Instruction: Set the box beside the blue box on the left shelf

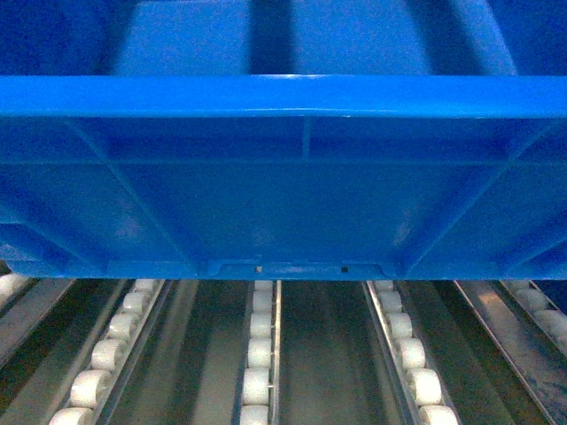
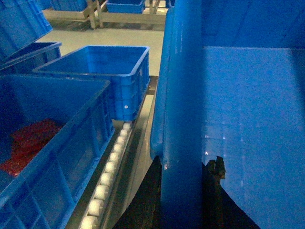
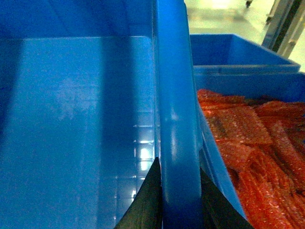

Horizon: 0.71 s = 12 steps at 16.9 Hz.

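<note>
In the left wrist view, the left gripper has its dark fingers pinching the thick rolled rim of the box, one finger on the outer side of the rim and one on the inner side, with the rim running straight up between them. On the inner side of the fingers lies the smooth wall and floor of the box. On the outer side, below the rim, a strip of white rollers runs away from the fingers. Just beyond that strip stands a blue crate holding red material, and farther on a second open blue crate sits in line with it on the same track.

In the right wrist view, the right gripper likewise clamps the opposite rim, its dark fingers set on either side of it. On the inner side of the fingers is the shiny inner floor of the box. On the outer side, close beside the rim, is a neighbouring blue crate filled with orange-red bubble wrap.

The head view shows the box's ribbed, braced outer wall filling the upper part of the picture, with its bottom edge above the shelf's roller tracks, which run in five parallel lanes. Whether the box touches those rollers cannot be told.
</note>
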{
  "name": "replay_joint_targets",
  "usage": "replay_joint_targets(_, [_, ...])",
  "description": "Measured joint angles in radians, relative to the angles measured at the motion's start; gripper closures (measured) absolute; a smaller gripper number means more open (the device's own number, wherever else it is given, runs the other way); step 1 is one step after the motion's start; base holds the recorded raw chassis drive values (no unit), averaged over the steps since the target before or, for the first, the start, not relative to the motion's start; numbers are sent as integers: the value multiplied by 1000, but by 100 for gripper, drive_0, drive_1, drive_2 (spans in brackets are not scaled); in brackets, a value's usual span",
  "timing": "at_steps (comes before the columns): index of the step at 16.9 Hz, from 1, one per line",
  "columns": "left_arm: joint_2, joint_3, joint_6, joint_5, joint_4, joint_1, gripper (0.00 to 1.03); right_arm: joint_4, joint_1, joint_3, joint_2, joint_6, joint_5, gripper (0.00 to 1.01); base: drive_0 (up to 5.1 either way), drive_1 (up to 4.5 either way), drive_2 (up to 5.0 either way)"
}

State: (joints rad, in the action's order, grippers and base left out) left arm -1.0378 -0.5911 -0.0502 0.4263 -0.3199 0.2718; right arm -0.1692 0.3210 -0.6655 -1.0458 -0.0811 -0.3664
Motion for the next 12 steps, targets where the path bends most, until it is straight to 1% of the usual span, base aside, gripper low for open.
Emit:
replay_joint_targets(1, [-4, -1, -1, 1, 19, -15, 93, 33, -1, -21, -28, -17, 26, 92, 0, 0, 0])
replay_joint_targets(3, [-49, -42, -4, -6, 142, -59, 93, 147, -16, -96, -135, -82, 111, 92, 0, 0, 0])
replay_joint_targets(4, [-85, -42, -1, -14, 155, -82, 93, 150, -18, -105, -190, -110, 146, 92, 0, 0, 0])
replay_joint_targets(5, [-113, -43, 0, -34, 155, -101, 93, 152, -21, -114, -230, -119, 159, 92, 0, 0, 0])
replay_joint_targets(7, [-169, -61, -1, -63, 166, -122, 93, 178, -21, -153, -291, -126, 167, 92, 0, 0, 0])
replay_joint_targets(8, [-231, -114, -2, -81, 187, -127, 93, 193, -28, -181, -336, -130, 169, 93, 0, 0, 0])
replay_joint_targets(9, [-285, -126, -13, -91, 241, -113, 93, 234, -30, -182, -372, -138, 173, 93, 0, 0, 0])
replay_joint_targets(10, [-310, -121, -23, -98, 254, -114, 93, 248, -30, -169, -386, -147, 181, 93, 0, 0, 0])
replay_joint_targets(12, [-311, -118, -24, -98, 266, -116, 93, 253, -30, -161, -390, -154, 188, 93, 0, 0, 0])
